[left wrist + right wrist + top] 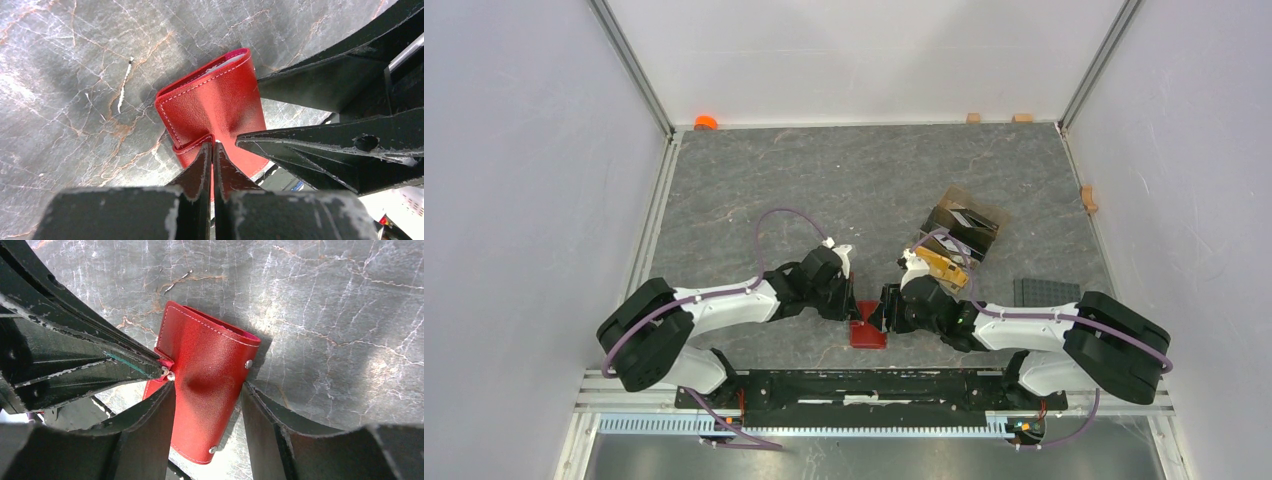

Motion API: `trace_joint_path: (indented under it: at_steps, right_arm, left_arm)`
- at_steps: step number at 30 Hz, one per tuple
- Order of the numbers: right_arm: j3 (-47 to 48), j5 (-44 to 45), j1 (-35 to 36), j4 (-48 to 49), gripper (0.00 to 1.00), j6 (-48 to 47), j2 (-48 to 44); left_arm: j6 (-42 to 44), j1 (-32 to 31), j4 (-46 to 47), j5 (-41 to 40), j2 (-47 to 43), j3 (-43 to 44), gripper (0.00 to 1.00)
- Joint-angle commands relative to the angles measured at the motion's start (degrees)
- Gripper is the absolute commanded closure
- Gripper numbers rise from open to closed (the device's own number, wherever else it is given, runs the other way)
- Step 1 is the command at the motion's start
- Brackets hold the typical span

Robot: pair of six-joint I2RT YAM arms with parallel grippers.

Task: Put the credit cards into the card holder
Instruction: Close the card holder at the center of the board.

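The red leather card holder [866, 330] is held just above the table near its front edge, between my two arms. My left gripper [214, 145] is shut on the holder's thin flap, and the holder [215, 100] hangs beyond its tips. My right gripper [207, 385] has one finger on each side of the holder's studded body [210, 365] and squeezes it, so the leather dents. A pale thin edge [227, 59] shows in the holder's open mouth; I cannot tell whether it is one of the credit cards. No credit card is plainly in view.
A brownish open box [964, 228] with dark contents sits behind my right arm. A dark ridged rectangle [1046, 292] lies flat at the right. Small tan blocks [973, 117] and an orange piece [705, 122] sit along the back wall. Another tan block [1088, 197] is by the right wall.
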Motion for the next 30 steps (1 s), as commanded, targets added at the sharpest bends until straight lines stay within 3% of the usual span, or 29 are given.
trace_joint_path:
  at_steps: [1,16,22,30]
  right_arm:
    - [-0.6,0.8,0.6,-6.5,0.43,-0.9,2.0]
    - [-0.5,0.8,0.7,-6.4,0.43,-0.9,2.5]
    - [-0.4,0.9,0.7,-6.5,0.43,-1.0,2.7]
    - [0.0,0.8,0.8,-7.0,0.43,-1.3,3.1]
  left_arm:
    - [3.7,-1.1,-6.1,-5.3,0.7,2.3,0.98]
    - [5.4,-4.8,-14.4,-8.7,3.7,7.5,0.98]
    - [3.9,-4.8,-12.3,-6.7,2.2,6.5,0.76]
    - [2.6,-4.8,-11.9,-8.5,0.2,6.3,0.63]
